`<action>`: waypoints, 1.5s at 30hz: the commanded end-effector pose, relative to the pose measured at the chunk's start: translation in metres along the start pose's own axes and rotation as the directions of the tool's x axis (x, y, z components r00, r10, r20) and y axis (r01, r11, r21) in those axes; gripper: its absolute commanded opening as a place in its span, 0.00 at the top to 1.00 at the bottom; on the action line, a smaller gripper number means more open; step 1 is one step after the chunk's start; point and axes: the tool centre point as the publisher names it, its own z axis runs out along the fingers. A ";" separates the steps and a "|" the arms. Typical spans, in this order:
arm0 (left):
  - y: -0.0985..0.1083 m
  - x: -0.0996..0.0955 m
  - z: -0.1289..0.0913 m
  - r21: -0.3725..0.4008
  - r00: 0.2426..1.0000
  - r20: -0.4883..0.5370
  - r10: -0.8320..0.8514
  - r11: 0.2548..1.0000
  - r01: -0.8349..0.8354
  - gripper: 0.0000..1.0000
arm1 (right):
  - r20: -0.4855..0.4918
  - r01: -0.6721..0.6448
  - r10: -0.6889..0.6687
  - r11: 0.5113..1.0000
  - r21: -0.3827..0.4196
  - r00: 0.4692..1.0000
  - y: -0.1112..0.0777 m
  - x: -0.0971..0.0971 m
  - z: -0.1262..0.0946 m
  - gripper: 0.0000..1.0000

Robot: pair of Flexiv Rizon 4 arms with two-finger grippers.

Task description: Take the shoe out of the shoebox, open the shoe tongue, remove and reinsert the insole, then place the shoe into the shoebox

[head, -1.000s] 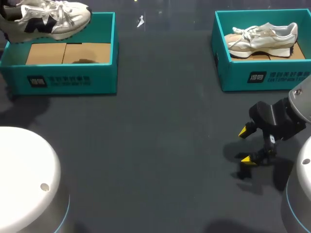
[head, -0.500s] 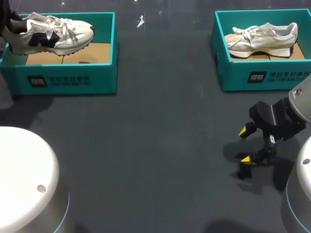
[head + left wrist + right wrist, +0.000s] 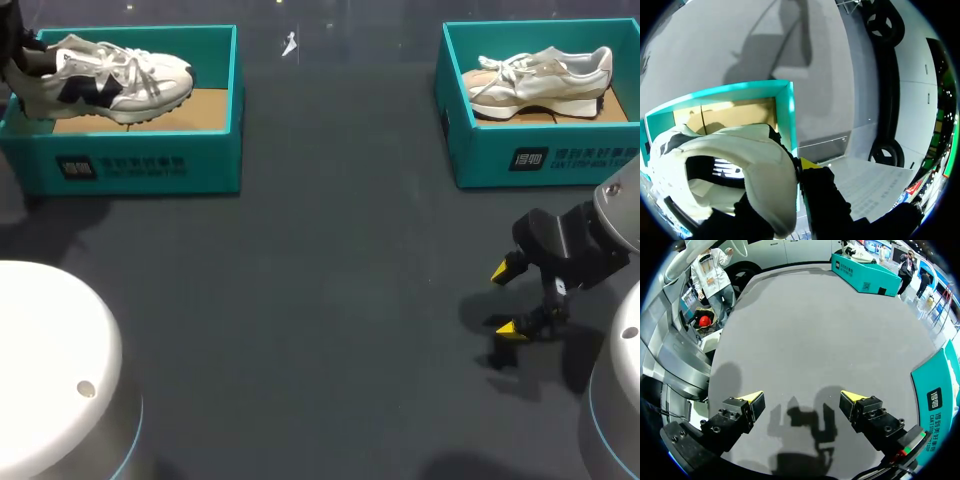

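White-and-black lace-up sneaker (image 3: 110, 75) hangs just above teal cardboard shoebox (image 3: 150, 165), upper left of frame. Left hand (image 3: 790, 172) pinches heel collar, likely to set it down level. Right hand (image 3: 505, 298) spread, empty, lower right above dark table (image 3: 330, 250), out of way.

Right hand (image 3: 802, 401) spread wide over table (image 3: 830, 325).
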 end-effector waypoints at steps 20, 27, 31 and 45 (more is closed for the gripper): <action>-0.006 -0.020 0.045 0.091 0.999 -0.036 0.013 0.996 -0.010 1.00 | 0.002 -0.001 0.001 1.000 0.002 1.000 0.000 0.002 0.000 0.00; -0.009 -0.027 0.045 0.097 0.999 -0.026 0.029 0.995 -0.026 1.00 | 0.002 -0.001 0.001 1.000 0.002 1.000 0.000 0.002 0.000 0.00; -0.012 -0.033 0.046 0.096 0.999 -0.025 0.036 0.995 -0.034 1.00 | 0.002 -0.001 0.001 1.000 0.002 1.000 0.000 0.002 0.000 0.00; -0.023 -0.051 0.069 0.119 0.996 -0.046 0.081 0.990 -0.075 1.00 | 0.002 -0.001 0.001 1.000 0.002 1.000 0.000 0.002 0.000 0.00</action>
